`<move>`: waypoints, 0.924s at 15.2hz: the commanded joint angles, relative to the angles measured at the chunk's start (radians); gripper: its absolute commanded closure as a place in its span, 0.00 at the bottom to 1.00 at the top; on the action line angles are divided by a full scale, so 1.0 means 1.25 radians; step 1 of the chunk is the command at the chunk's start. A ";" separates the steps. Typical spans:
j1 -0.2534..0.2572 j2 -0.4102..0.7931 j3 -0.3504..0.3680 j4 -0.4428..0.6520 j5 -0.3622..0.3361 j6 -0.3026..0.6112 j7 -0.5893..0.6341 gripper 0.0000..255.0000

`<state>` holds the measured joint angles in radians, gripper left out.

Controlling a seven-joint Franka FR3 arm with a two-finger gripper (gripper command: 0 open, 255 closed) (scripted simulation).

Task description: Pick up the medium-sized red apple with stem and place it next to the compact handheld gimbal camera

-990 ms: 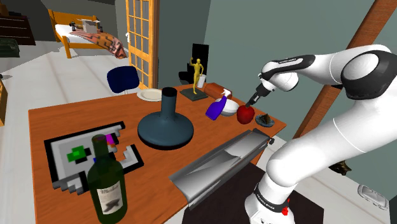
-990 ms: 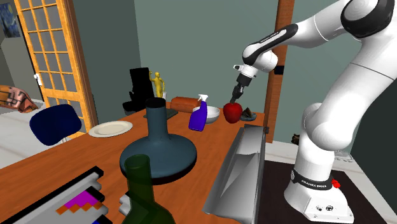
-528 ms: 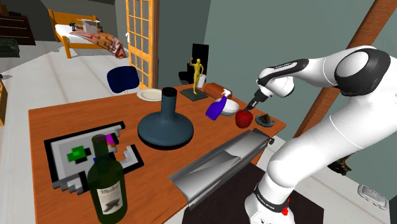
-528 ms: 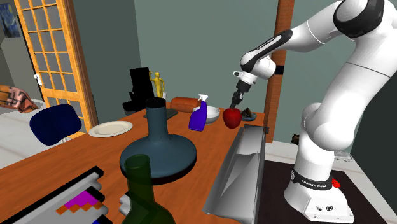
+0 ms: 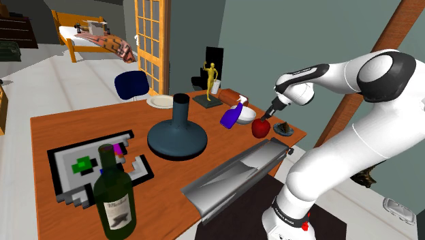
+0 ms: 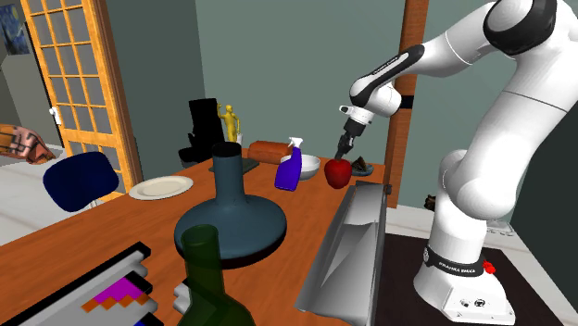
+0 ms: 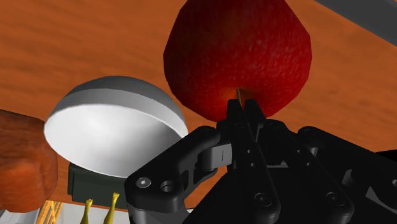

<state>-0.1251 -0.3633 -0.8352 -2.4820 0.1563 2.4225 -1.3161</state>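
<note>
A red apple (image 5: 261, 127) (image 6: 339, 172) hangs by its stem from my gripper (image 5: 268, 116) (image 6: 341, 154), at or just above the orange table (image 5: 68, 129) near its far right corner in the shoulder view. In the wrist view the fingertips (image 7: 236, 113) meet on the thin stem, with the apple (image 7: 238, 54) just beyond them. A small dark object (image 5: 283, 128) (image 6: 360, 168), apparently the gimbal camera, lies on the table close beside the apple, towards the table's end. Whether the apple touches the table is unclear.
A white bowl (image 5: 248, 112) (image 7: 114, 124) and a purple spray bottle (image 5: 231, 115) (image 6: 288, 168) stand just behind the apple. A long grey metal tray (image 5: 238, 170) lies along the near edge. A dark vase (image 5: 178, 136), green bottle (image 5: 114, 198), yellow figurine (image 5: 211, 77) and plate (image 5: 161, 101) stand further along.
Since one second ago the arm has lowered the apple slightly and shifted it towards the grey tray. Over the last half second the arm and apple have moved only very slightly.
</note>
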 commanded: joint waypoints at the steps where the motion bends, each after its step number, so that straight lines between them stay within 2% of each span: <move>1: 0.000 0.000 0.000 0.000 0.000 0.000 0.000 0.00; 6: 0.000 0.000 0.000 0.000 0.000 0.000 0.000 0.00; 10: -0.066 -0.079 0.048 0.036 -0.068 -0.106 0.049 0.00; 14: -0.066 -0.079 0.048 0.036 -0.068 -0.106 0.049 0.00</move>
<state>-0.2065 -0.4605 -0.7758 -2.4378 0.0722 2.2921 -1.2563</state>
